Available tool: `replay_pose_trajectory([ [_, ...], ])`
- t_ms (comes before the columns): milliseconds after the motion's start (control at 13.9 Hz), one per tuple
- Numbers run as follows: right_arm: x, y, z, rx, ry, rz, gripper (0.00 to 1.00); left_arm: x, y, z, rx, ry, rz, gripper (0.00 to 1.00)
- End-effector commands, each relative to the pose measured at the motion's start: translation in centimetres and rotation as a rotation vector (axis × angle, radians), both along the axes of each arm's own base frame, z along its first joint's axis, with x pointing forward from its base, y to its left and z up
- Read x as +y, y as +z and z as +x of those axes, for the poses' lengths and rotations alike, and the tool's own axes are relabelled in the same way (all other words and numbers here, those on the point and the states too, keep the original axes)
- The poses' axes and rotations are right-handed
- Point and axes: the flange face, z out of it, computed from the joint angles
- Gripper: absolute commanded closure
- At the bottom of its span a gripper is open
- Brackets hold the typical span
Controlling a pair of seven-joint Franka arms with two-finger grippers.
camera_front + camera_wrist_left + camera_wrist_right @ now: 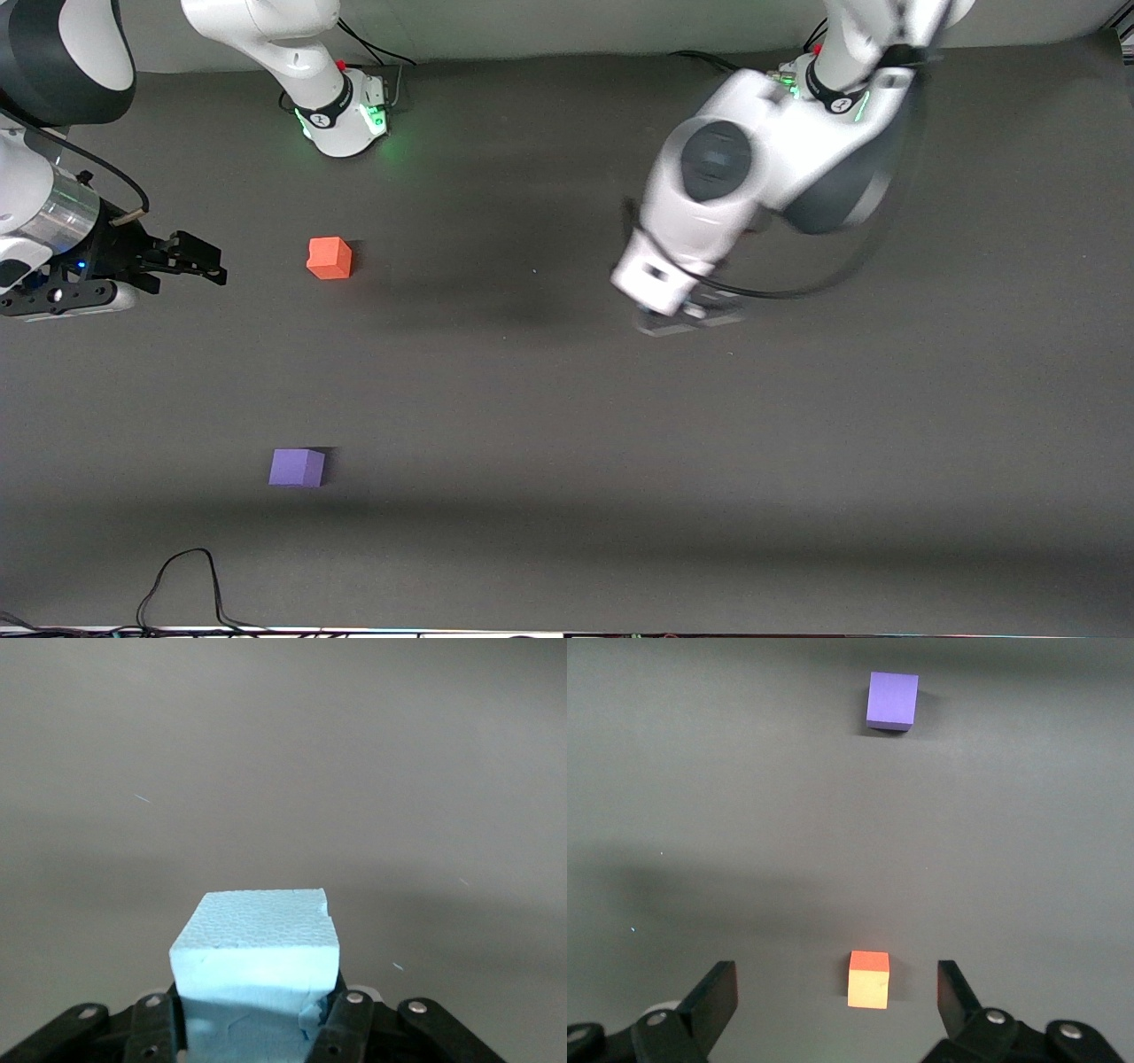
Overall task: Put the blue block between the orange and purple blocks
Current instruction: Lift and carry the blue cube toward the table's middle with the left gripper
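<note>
The blue block (257, 961) is gripped in the left claw (257, 1014), pinched between its two fingers (350, 1023), as is seen in the left wrist view. A small nick is seen on one upper edge of the block. In the front view the block itself is hidden under the left arm, and the left claw (687, 321) is held over bare table (567, 399) toward the left arm's end, well apart from the other two blocks.

The orange block (330, 258) is set on the table toward the right arm's end. The purple block (298, 467) is set nearer to the front camera than the orange one, well apart from it, and the gap between them is unfilled.

The right claw (199, 263) is held at the right arm's end of the table, beside the orange block and apart from it. Its fingers (713, 997) are spread wide and nothing is held between them.
</note>
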Motion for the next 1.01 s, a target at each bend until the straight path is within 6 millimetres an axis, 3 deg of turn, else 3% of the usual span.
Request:
replay_pose_trajectory([
  [0, 0.0, 0.5, 0.0, 0.002, 0.005, 0.019, 0.0, -8.0, -4.3, -3.0, -0.021, -0.056, 0.023, 0.79],
  [144, 0.0, 0.5, 0.0, 0.001, 0.013, 0.019, 0.0, -12.4, -8.9, -6.1, -0.031, -0.114, 0.019, 0.79],
  [433, 0.0, 0.5, 0.1, 0.001, 0.014, 0.019, 0.0, -17.3, -17.5, -9.7, -0.121, -0.13, 0.029, 0.78],
  [649, 0.0, 0.7, 0.6, -0.005, 0.011, 0.019, 0.0, -17.9, -22.4, -10.1, -0.117, -0.122, 0.03, 0.78],
  [938, 0.0, 0.7, 0.6, -0.005, 0.011, 0.019, 0.0, -17.9, -26.1, -10.2, -0.136, -0.1, 0.038, 0.78],
])
